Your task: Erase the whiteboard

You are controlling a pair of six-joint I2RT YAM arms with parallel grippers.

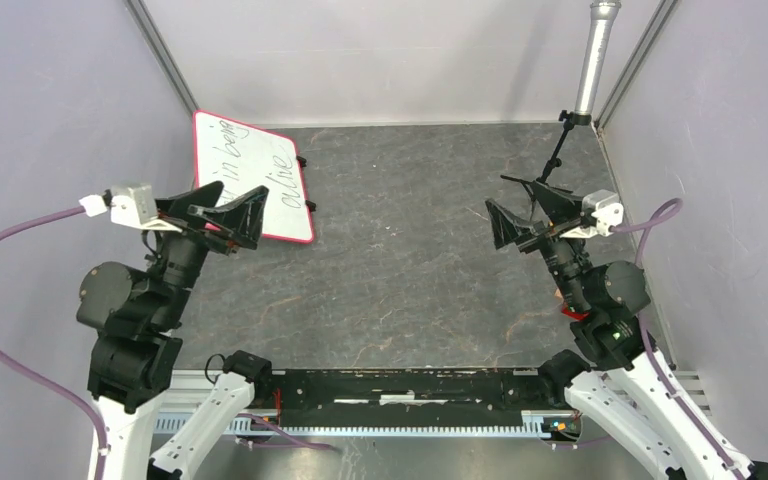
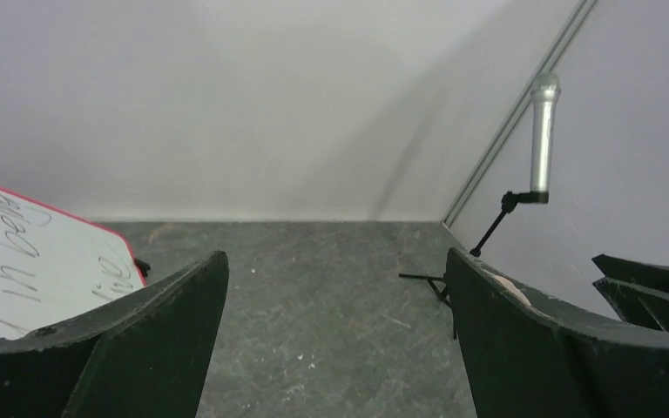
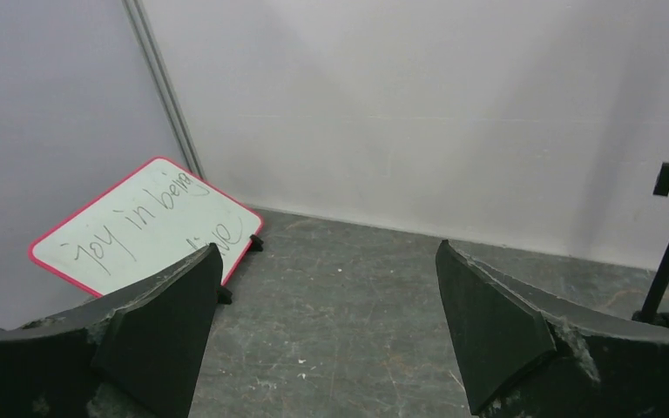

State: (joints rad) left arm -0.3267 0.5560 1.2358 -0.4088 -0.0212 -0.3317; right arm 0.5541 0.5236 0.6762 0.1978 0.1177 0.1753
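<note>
Task object: large white rectangular whiteboard with a thin red rim, at the table's far-left corner beside the left wall; dark handwriting covers it, and small black clips sit on its right edge.
Left gripper: black fingers spread wide, holding nothing, above the board's near edge.
Right gripper: fingers likewise wide apart and empty, well apart from the board.
Surface: dark grey mottled table.
Background: silver microphone on a black stand, far-right corner.
</note>
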